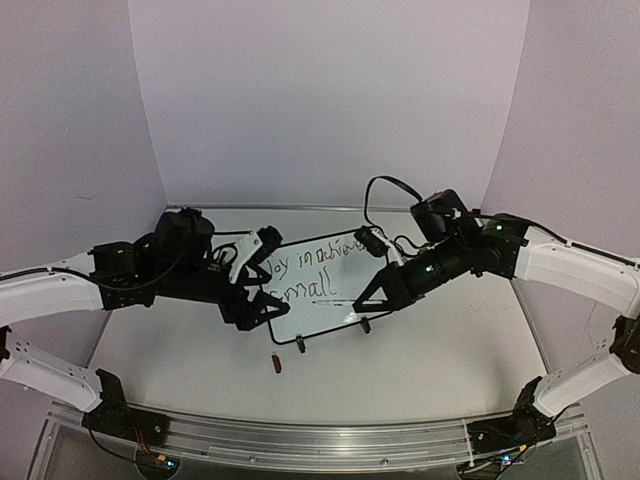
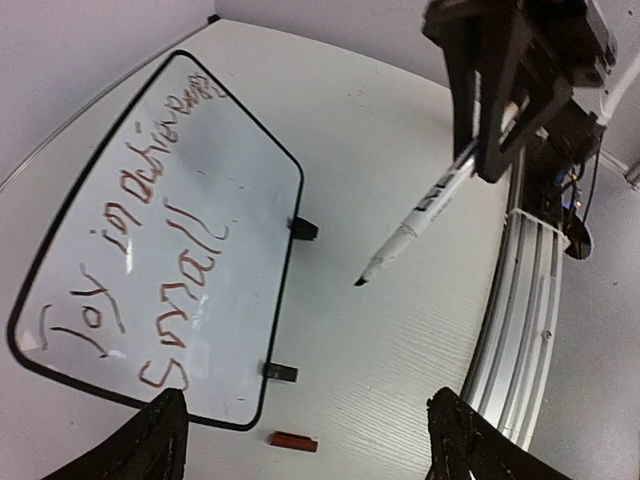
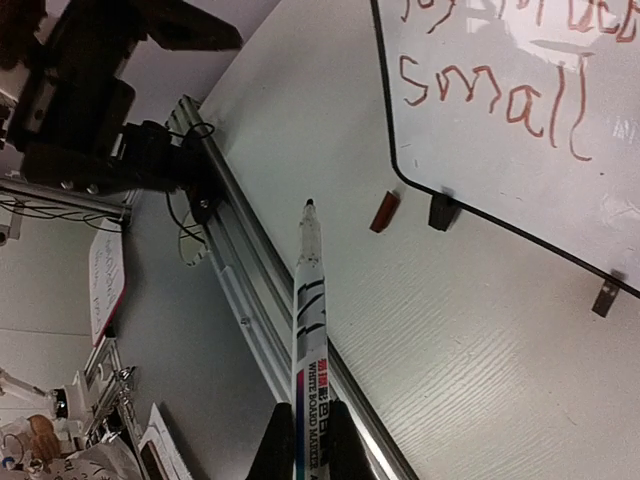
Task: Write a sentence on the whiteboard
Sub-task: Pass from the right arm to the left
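Observation:
The whiteboard (image 1: 320, 318) lies flat mid-table, black-framed, with red-brown handwriting on two lines. It shows in the left wrist view as whiteboard (image 2: 255, 190) and in the right wrist view as whiteboard (image 3: 480, 170). My right gripper (image 1: 375, 295) is shut on a white whiteboard marker (image 3: 310, 330), uncapped, tip out over bare table past the board's near edge. The marker (image 2: 430, 205) hangs clear of the surface. My left gripper (image 1: 262, 308) stands open at the board's near left corner, nothing between its fingers (image 2: 160, 440).
A small red marker cap (image 1: 277, 363) lies on the table just in front of the board's near left corner, also seen as cap (image 2: 294, 441) and cap (image 3: 385, 211). The aluminium rail (image 1: 320, 440) runs along the near table edge. Purple walls enclose three sides.

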`<state>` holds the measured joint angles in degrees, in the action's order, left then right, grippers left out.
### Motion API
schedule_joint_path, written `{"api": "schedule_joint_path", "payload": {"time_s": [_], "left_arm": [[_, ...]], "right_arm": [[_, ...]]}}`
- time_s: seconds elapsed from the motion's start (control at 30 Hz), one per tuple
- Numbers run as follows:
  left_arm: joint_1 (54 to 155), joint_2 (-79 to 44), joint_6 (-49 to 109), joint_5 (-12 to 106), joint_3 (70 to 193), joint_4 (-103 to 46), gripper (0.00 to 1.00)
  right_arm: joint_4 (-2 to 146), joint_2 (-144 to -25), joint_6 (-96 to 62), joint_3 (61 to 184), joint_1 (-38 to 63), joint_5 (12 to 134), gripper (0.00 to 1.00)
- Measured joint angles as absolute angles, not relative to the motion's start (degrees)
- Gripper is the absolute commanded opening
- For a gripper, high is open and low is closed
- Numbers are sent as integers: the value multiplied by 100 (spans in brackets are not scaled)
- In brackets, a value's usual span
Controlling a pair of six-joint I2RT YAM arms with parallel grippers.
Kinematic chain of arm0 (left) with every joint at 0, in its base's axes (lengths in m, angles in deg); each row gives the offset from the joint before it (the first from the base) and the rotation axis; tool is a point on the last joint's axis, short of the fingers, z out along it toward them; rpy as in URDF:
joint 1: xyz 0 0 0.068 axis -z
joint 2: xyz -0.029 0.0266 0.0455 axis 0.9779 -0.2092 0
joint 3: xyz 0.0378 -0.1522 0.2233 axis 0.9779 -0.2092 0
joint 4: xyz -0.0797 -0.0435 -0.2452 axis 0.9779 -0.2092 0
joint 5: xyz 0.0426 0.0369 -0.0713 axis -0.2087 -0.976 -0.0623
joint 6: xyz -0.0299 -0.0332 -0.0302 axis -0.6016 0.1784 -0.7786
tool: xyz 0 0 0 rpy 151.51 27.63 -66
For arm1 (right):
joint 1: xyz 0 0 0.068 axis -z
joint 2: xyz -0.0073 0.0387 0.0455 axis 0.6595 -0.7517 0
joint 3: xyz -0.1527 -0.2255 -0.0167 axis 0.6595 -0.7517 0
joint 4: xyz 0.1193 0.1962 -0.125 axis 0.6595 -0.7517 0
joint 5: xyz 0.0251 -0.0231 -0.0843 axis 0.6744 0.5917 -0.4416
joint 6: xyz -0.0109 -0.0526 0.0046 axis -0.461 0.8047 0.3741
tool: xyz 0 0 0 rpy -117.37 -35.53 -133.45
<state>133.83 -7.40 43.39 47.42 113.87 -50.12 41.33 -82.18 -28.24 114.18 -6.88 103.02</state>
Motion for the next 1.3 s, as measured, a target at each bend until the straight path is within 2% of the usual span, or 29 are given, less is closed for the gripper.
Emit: {"api": "schedule_joint_path", "payload": {"time_s": [0.23, 0.47, 0.53, 0.67, 1.03, 1.13, 1.23, 1.3], "left_arm": [[14513, -1198, 4330, 4303, 11382, -4558, 83], [14841, -1559, 4317, 4003, 11356, -4098, 81], [14841, -1675, 4317, 3992, 11356, -4064, 75], [14843, -1847, 4306, 3950, 11358, -4025, 55], [14905, -2244, 4352, 4174, 11441, -3982, 36], [14927, -2286, 4362, 4230, 11541, -3963, 28], [14943, -2330, 4368, 4333, 11667, -3939, 5], [14970, -2352, 4410, 4472, 11699, -3952, 0]], "right_arm": [[3906, -8583, -2890, 11670, -688, 11292, 0], [3760, -8635, -2974, 11643, -688, 11646, 0], [3741, -8638, -2991, 11624, -688, 11715, 0], [3731, -8644, -2998, 11550, -688, 11817, 0], [3709, -8764, -3013, 11519, -688, 11971, 0], [3709, -8859, -3013, 11519, -688, 11997, 0], [3713, -8966, -3008, 11519, -688, 12014, 0], [3733, -8988, -2998, 11521, -673, 11995, 5]]}}
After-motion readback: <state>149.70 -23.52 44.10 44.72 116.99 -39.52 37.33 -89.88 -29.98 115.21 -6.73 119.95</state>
